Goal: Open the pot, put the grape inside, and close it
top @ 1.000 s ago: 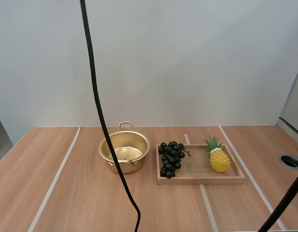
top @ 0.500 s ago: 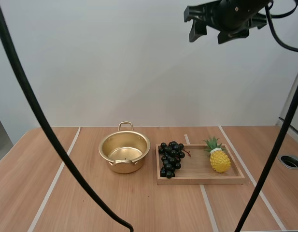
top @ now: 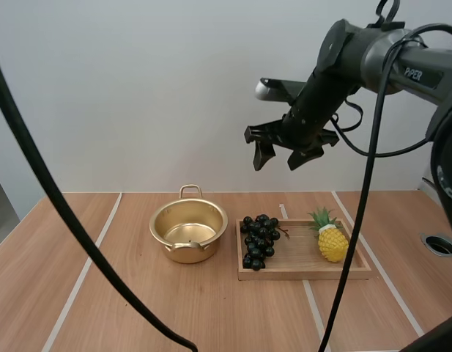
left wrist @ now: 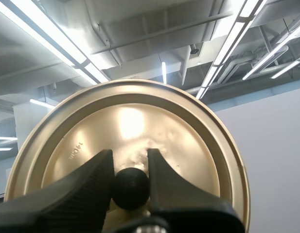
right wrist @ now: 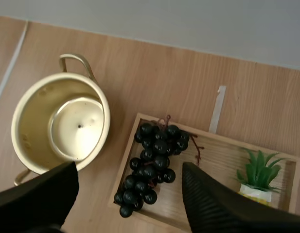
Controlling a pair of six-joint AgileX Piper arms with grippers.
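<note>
two black fingers [top: 258, 154] of the right gripper [top: 278, 158] spread wide and empty at upper right of the frame, grapes [top: 258, 240] on the wooden tray [top: 306, 273] (its left end) at lower centre, open pot [top: 189, 251] just left of it, left gripper [left wrist: 130, 162] pinching the knob [left wrist: 131, 188] of the lid [left wrist: 140, 116]

Open air separates my spread right gripper [top: 282, 155], high above the wooden tray [top: 306, 273], from the grapes [top: 259, 240] on the tray's left end. A pineapple [top: 332, 238] occupies its right half. Just left of the tray the pot [top: 189, 231] stands uncovered, its lid [left wrist: 140, 121] pinched in my left gripper [left wrist: 131, 160].
</note>
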